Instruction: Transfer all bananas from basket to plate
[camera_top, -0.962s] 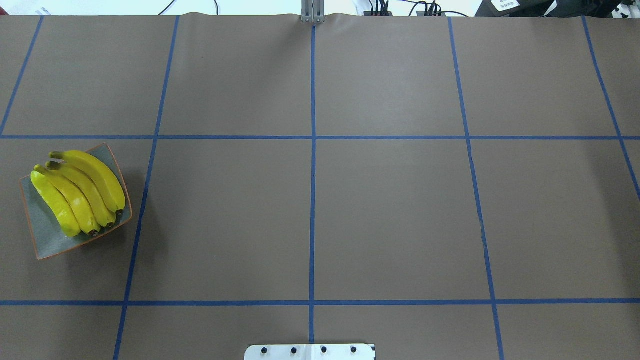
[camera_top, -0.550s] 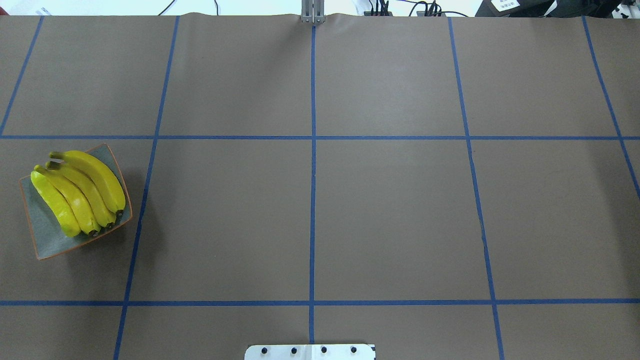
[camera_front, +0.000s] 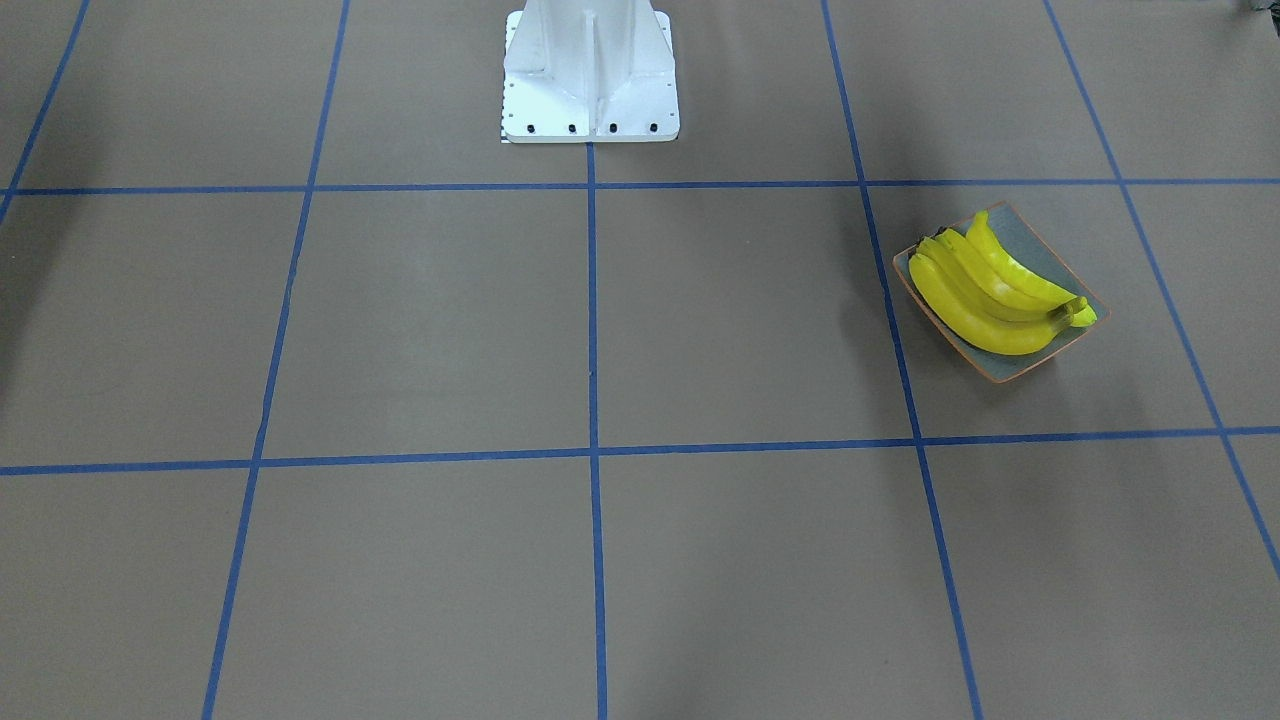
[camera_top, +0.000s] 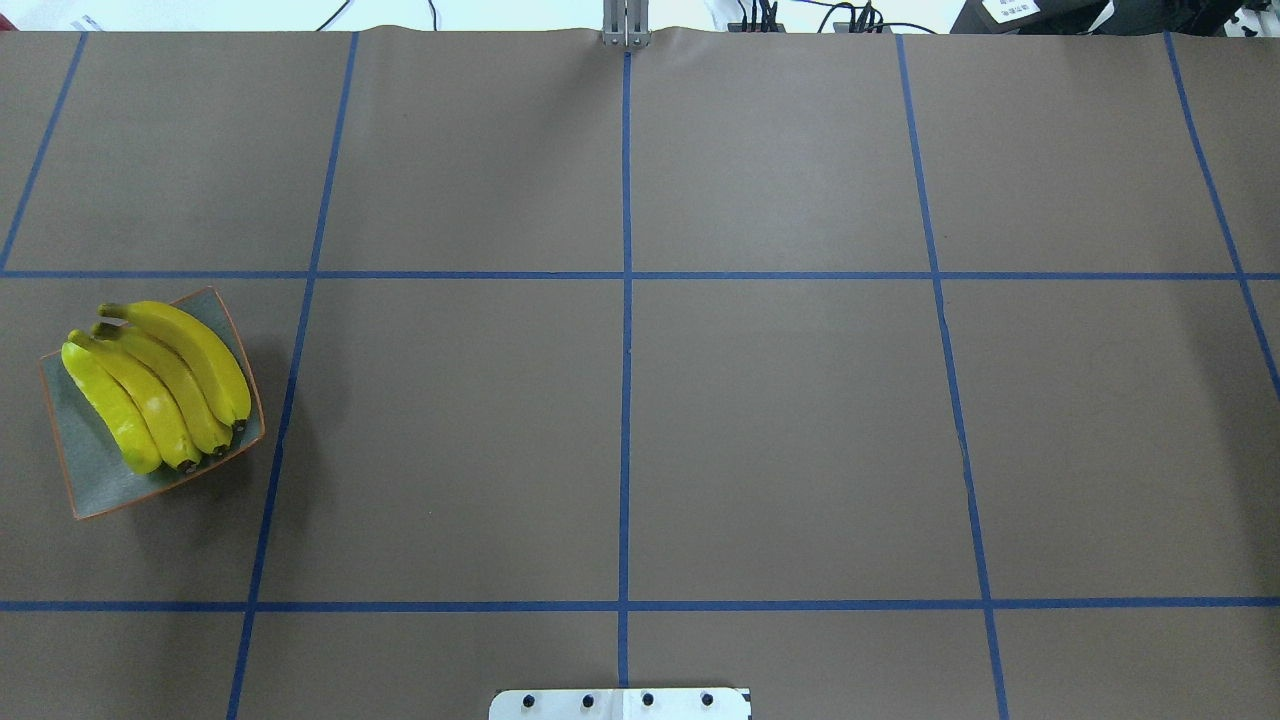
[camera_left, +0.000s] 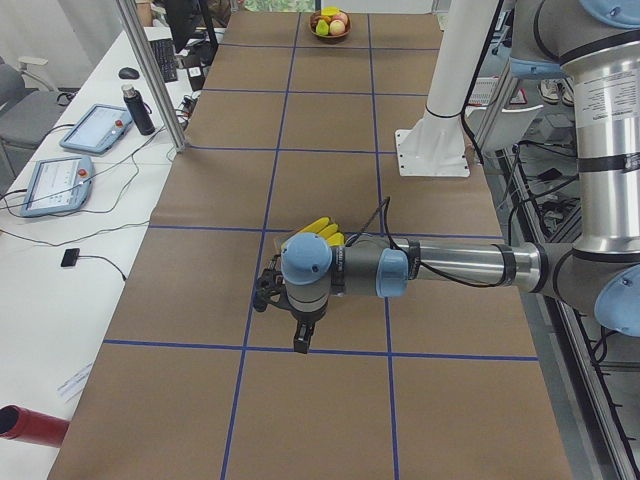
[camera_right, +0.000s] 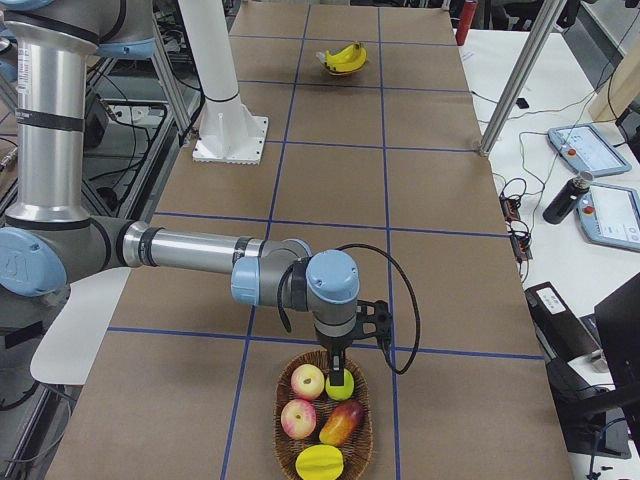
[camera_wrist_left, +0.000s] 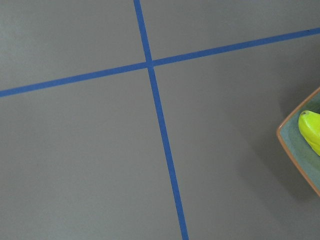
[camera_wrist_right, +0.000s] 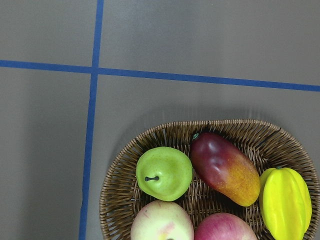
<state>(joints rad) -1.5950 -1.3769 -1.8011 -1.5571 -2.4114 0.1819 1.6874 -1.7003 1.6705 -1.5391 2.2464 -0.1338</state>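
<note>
Several bright yellow bananas (camera_top: 160, 385) lie side by side on the blue-grey plate (camera_top: 95, 470) with an orange rim, at the table's left. They also show in the front view (camera_front: 985, 300) on the plate (camera_front: 1040, 255). The left wrist view shows the plate's corner (camera_wrist_left: 295, 145) and one banana tip (camera_wrist_left: 311, 131). My left gripper (camera_left: 300, 343) hangs just in front of the plate, seen only from the side; I cannot tell whether it is open or shut. My right gripper (camera_right: 340, 378) hangs over the wicker basket (camera_right: 283, 455); I cannot tell its state either.
The basket (camera_wrist_right: 120, 170) holds a green apple (camera_wrist_right: 164, 173), a mango (camera_wrist_right: 225, 167), a yellow starfruit (camera_wrist_right: 286, 202) and reddish apples, with no banana visible. The white robot base (camera_front: 590, 70) stands at the table's near-robot edge. Blue tape lines grid the brown table.
</note>
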